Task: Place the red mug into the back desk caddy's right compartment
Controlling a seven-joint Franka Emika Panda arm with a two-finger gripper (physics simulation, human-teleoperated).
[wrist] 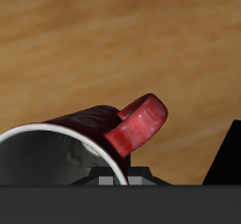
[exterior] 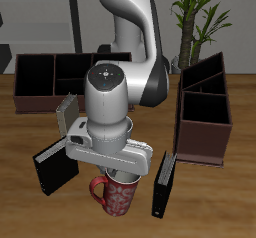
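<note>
1. The red mug (exterior: 117,194) is sitting upright near the surface's (exterior: 30,217) front edge, directly under the end effector (exterior: 116,169).
2. End effector is straddling the rim — whether it is pinching, I cannot tell.
3. The back desk caddy (exterior: 70,79) is lying well behind — its right compartment (exterior: 34,79) is standing open.

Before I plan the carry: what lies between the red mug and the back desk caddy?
Exterior view: a grey slab stands there, nearer the back desk caddy; the arm hides the rest.
</note>
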